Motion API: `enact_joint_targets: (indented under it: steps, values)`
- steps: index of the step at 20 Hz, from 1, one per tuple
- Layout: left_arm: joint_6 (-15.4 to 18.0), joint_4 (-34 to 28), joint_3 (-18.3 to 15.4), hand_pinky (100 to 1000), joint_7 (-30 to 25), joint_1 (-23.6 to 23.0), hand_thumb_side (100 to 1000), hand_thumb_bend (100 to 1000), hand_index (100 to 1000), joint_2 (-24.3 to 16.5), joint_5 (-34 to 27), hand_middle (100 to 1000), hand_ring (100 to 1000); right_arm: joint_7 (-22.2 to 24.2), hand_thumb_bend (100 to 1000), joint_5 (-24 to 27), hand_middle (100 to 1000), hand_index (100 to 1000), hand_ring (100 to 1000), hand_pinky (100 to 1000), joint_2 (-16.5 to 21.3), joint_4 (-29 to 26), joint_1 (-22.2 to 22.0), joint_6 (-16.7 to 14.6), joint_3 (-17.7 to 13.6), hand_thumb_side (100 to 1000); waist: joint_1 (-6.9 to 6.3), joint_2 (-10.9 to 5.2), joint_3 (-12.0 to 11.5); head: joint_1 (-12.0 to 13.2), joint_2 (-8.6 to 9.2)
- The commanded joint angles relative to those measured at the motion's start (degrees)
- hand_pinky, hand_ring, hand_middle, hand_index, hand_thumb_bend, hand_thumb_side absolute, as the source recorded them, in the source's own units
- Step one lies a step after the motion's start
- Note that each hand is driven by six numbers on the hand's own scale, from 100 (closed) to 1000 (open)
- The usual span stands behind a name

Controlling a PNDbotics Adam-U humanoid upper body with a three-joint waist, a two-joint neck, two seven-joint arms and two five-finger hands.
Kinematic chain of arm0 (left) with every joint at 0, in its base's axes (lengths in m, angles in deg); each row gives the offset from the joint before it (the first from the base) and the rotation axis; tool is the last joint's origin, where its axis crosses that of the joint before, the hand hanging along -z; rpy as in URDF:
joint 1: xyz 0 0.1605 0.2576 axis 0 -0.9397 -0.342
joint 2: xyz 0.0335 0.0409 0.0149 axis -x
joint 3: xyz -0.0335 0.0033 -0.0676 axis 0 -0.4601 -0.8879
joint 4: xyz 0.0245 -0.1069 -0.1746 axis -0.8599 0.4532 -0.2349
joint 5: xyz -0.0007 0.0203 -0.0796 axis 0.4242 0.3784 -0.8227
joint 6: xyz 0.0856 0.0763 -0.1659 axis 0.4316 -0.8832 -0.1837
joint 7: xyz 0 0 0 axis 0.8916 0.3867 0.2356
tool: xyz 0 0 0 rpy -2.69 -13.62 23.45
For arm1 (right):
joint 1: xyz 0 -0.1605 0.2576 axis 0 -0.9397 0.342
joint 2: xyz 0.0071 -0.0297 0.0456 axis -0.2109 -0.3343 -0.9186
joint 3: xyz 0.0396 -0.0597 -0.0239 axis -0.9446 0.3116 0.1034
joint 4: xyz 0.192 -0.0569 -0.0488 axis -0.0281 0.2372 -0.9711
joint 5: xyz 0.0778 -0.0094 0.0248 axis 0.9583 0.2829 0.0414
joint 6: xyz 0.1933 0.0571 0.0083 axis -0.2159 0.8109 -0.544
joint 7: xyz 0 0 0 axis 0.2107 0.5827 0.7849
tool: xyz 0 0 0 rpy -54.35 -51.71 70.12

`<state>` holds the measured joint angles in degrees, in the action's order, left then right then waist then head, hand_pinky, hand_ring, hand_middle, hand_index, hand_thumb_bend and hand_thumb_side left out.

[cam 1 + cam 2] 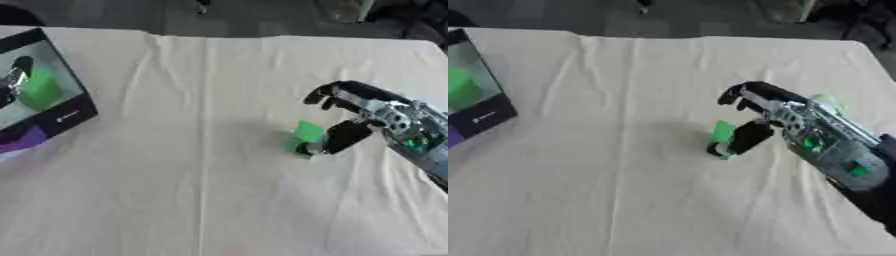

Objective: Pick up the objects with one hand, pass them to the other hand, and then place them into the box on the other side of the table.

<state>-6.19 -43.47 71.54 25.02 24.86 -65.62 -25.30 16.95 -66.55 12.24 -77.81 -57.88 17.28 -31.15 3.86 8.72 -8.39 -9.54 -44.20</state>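
Right robot hand point(354, 117) reaching in from the right, fingers curled, thumb lowered, forearm angled down.

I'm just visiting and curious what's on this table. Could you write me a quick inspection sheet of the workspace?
Surface: table under a creased cream cloth.
Job's things: small green block at the right hand's thumb, seemingly resting on the cloth; dark-rimmed box at the left edge, green thing inside.
Clutter: purple item by the box.
Hands: right hand with fingers curled above the block, thumb beside it; left hand not seen.
Cables: nothing seen.
Surroundings: dark floor beyond the far edge.
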Motion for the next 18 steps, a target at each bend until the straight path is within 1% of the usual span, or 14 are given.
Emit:
enact_joint_targets:
  steps: [1,12,18]
  values:
    - [0.0,-0.4,-0.5,905,0.3,0.5,536,415,733,-1.0,0.5,661,646,1.5,575,-1.7,818,830,834,904,1.0,-1.1,0.3,1.2,-0.4,251,0.13,-0.61,0.0,-0.3,0.09]
    - [0.0,-0.3,-0.5,904,0.5,0.4,534,412,730,-0.6,0.9,659,646,4.7,563,-3.8,796,815,834,910,0.7,-1.0,-0.3,3.3,-0.3,250,0.04,-0.42,-0.2,-0.6,0.09]
    - [0.0,-0.3,-0.6,903,0.7,0.3,533,412,730,-0.4,1.1,659,646,4.7,555,-3.9,785,807,832,906,-0.2,0.4,0.0,4.6,0.0,251,0.01,-0.31,-0.3,-0.9,0.09]
